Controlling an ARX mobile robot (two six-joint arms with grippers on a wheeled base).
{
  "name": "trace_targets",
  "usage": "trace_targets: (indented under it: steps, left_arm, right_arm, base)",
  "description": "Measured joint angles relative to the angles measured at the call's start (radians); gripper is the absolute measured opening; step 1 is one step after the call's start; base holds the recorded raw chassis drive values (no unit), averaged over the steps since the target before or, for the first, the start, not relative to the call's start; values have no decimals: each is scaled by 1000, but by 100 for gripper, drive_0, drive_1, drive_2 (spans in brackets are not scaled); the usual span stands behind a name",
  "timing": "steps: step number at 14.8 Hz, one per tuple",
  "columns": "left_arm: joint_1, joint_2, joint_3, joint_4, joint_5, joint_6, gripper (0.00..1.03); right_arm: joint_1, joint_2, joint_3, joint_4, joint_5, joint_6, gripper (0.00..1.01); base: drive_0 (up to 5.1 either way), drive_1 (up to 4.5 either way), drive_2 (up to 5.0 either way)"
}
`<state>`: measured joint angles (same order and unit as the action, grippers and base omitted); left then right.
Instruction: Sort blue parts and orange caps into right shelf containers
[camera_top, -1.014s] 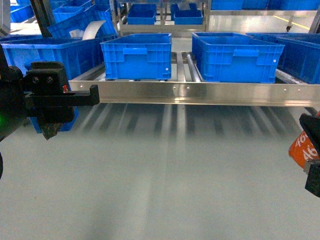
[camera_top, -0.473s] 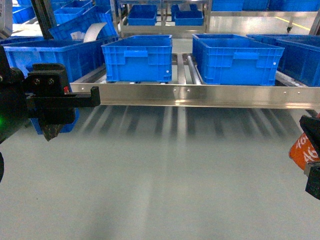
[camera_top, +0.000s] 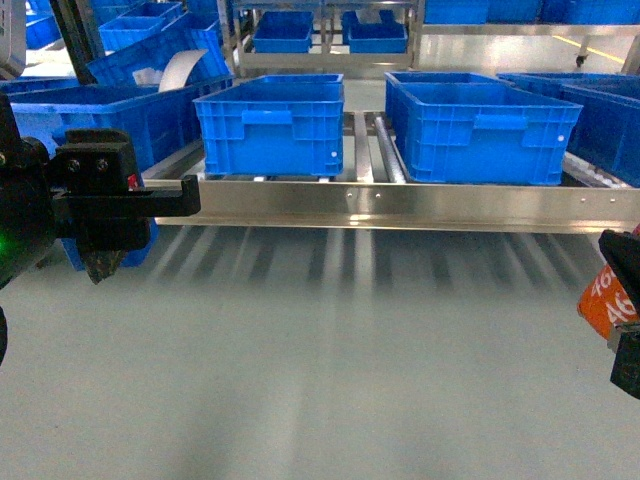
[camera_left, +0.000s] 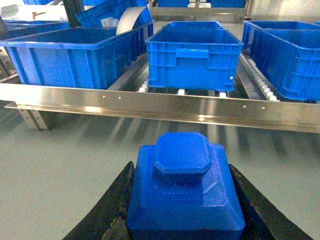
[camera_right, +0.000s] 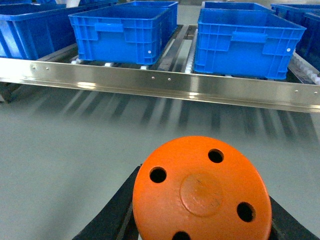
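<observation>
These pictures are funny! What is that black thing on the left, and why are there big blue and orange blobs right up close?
It is a robot with two arms on a rolling base. The wide picture comes from a camera on its head. The black thing is its left gripper, a kind of hand. The other two pictures come from small cameras on its wrists, so whatever it holds looks huge. The left gripper holds a blue part, a blocky plastic piece. The right gripper holds an orange cap with small holes in its top. Ahead is a metal shelf with big blue crates standing on it. The floor in front is plain grey.
</observation>
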<state>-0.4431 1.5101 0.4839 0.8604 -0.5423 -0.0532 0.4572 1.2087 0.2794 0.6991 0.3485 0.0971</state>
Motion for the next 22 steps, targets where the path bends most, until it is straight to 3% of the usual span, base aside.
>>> trace_targets:
  steps: [22]
  left_arm:
    - [2,3,0,0,-1,0,40]
  right_arm:
    - [0,1,0,-3,0,0,44]
  base:
    - [9,430,-411]
